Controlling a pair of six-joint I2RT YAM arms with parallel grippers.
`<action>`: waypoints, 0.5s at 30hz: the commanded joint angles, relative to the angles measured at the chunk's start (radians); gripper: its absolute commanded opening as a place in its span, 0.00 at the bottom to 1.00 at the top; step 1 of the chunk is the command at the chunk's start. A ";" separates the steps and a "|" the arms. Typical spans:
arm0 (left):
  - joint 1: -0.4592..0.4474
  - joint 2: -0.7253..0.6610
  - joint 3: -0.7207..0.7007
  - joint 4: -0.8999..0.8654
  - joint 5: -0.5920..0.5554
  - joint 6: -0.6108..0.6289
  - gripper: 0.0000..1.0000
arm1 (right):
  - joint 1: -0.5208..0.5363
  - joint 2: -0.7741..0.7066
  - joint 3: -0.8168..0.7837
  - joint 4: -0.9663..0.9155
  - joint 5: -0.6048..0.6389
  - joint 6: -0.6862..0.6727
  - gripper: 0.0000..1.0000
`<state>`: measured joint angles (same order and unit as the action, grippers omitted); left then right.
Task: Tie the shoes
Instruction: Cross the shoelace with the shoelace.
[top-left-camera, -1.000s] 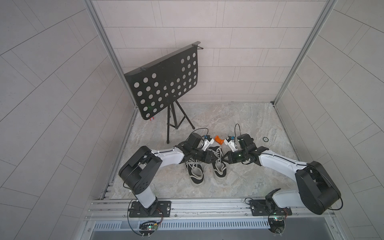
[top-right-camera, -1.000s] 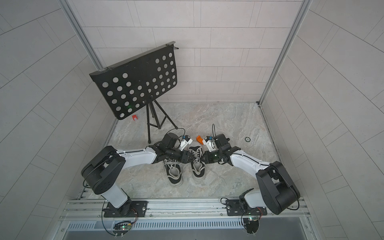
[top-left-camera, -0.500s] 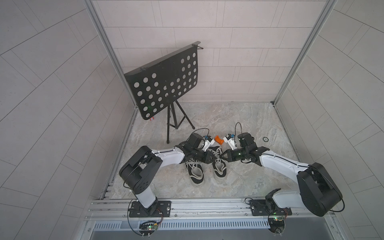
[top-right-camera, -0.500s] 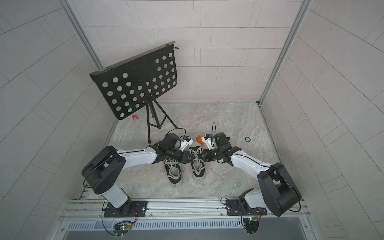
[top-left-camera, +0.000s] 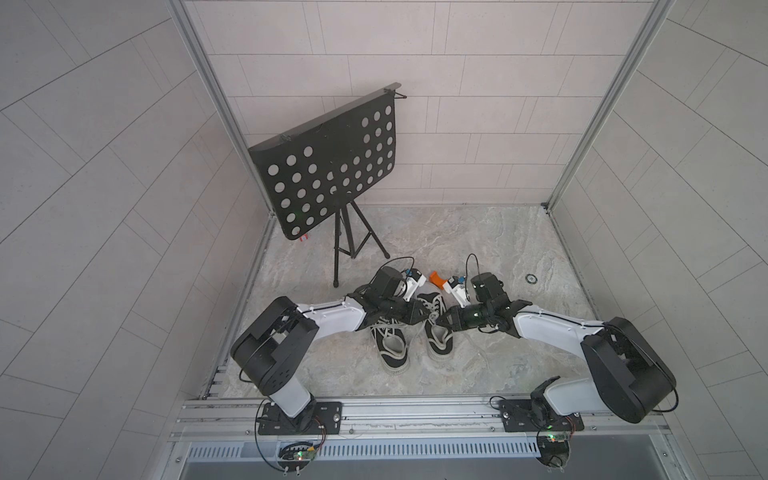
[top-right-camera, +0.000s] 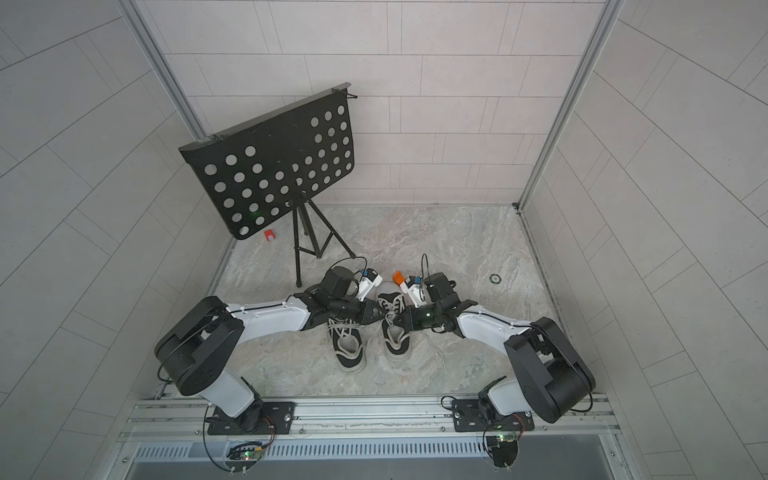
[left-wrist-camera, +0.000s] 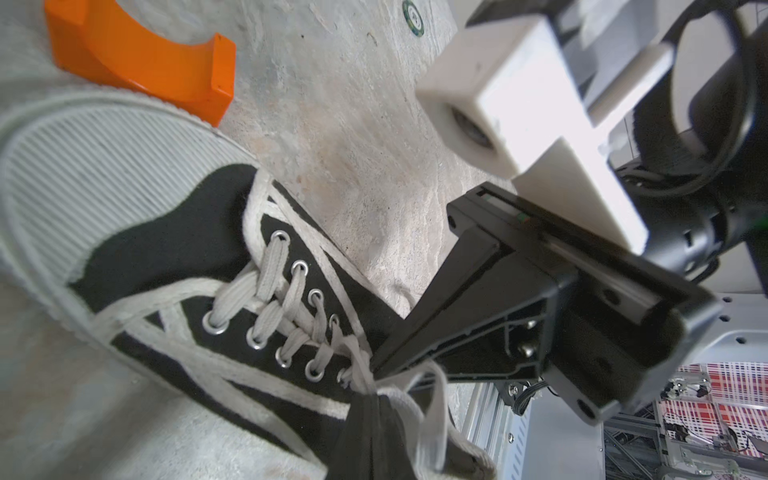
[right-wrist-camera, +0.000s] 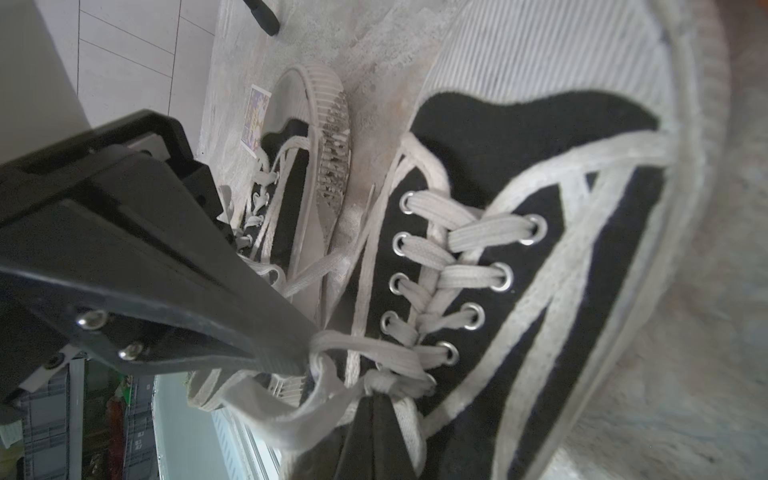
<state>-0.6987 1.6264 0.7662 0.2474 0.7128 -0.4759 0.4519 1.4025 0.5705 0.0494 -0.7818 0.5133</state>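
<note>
Both top views are bright, with soft, even light on the pale walls (top-left-camera: 104, 174) and only faint shadows on the worktop (top-left-camera: 478, 245) beside the shoes (top-left-camera: 394, 353). Straight wall lines bow toward the picture edges (a wide lens). The wrist views are sharper in the middle than at the rims. In the left wrist view a white housing (left-wrist-camera: 519, 99) is washed out and the orange piece (left-wrist-camera: 137, 62) is soft. In the right wrist view the near toe cap (right-wrist-camera: 561, 54) blurs.

left shoe (top-left-camera: 392, 353): on the counter (top-left-camera: 478, 241), toe toward the back wall (top-left-camera: 457, 124).
right shoe (top-left-camera: 438, 345): just beside it on its right, pointing likewise.
laces (right-wrist-camera: 453, 274): crossed over the right shoe's top.
curved block (top-left-camera: 436, 277): just behind the right shoe's toe.
music stand (top-left-camera: 332, 178): behind-left of both.
ring (top-left-camera: 531, 278): well right of both.
</note>
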 joint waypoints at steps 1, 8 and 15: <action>0.003 -0.019 -0.019 0.070 0.002 -0.022 0.00 | 0.007 0.019 -0.016 0.030 0.000 0.007 0.00; 0.015 -0.023 -0.027 0.072 0.017 -0.039 0.21 | 0.006 0.036 -0.026 0.062 0.008 0.013 0.00; 0.050 -0.057 -0.035 0.051 -0.033 -0.063 0.51 | 0.005 0.007 -0.040 0.061 0.042 0.014 0.00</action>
<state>-0.6601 1.5982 0.7341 0.2989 0.7040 -0.5346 0.4519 1.4284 0.5484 0.1093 -0.7731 0.5251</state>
